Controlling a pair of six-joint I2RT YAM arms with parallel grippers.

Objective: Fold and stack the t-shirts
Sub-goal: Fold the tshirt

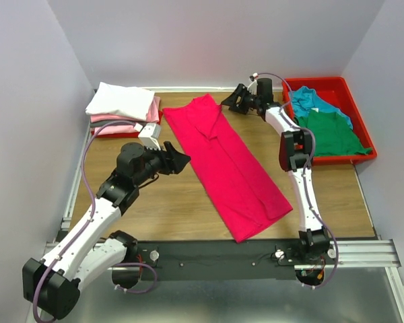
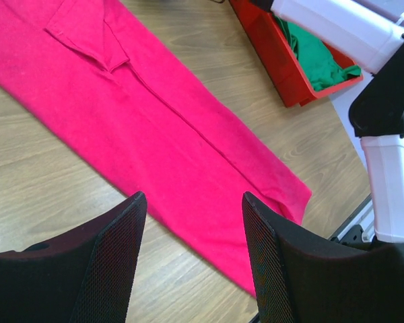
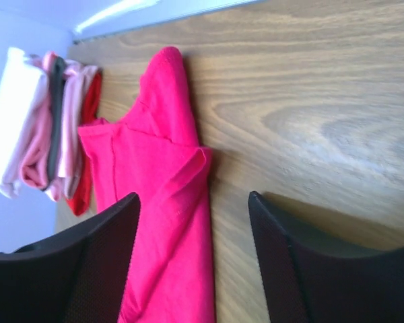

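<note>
Seeing the crimson t-shirt (image 1: pixel 230 167) folded narrow, I hover left claw (image 1: pixel 178 160) beside its middle, right claw (image 1: pixel 233 102) at its far end, both spread empty, for halving.

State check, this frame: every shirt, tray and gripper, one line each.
crimson-pink t-shirt: sides folded in, long strip, flat on table
left stack: folded, white on top
teal t-shirt: unfolded, heaped in red tray
green t-shirt: unfolded, in the same tray
left gripper: open, empty
right gripper: open, empty
</note>
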